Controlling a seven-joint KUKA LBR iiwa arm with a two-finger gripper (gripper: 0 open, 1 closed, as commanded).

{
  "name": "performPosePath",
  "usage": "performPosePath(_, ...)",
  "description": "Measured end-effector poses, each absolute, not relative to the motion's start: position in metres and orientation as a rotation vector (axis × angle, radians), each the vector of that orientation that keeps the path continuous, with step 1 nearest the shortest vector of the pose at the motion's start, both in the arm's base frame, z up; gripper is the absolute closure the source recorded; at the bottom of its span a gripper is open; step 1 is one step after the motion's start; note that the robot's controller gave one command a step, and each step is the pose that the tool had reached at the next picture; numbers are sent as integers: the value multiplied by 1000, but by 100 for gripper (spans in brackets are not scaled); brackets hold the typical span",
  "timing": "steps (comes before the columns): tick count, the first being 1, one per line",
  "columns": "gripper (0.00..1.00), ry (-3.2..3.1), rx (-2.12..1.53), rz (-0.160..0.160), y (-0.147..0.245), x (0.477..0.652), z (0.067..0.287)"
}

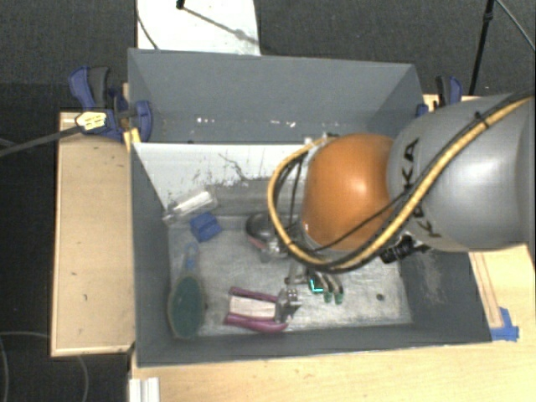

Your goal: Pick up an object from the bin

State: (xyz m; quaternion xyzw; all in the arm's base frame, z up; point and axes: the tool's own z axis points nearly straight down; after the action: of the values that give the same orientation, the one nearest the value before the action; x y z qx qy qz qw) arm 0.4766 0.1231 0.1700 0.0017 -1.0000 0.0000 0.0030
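My gripper [295, 295] pokes out from under the orange wrist cover near the bin's front middle. It hangs right at the right-hand end of a pink and purple hand tool [254, 311] that lies flat on the bin floor; whether it touches the tool I cannot tell. Just behind the gripper, half hidden by the cables, lies a dark grey roundish metal thing [260, 228].
A blue block [203, 226] and a clear tube [188, 203] lie at the back left. A dark green oval brush [186, 304] rests in the front left corner. The arm and its orange cover hide the bin's right middle.
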Motion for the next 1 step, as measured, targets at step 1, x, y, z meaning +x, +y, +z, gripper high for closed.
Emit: performPosePath(1,0,-3073,681,-2,145,489,92)
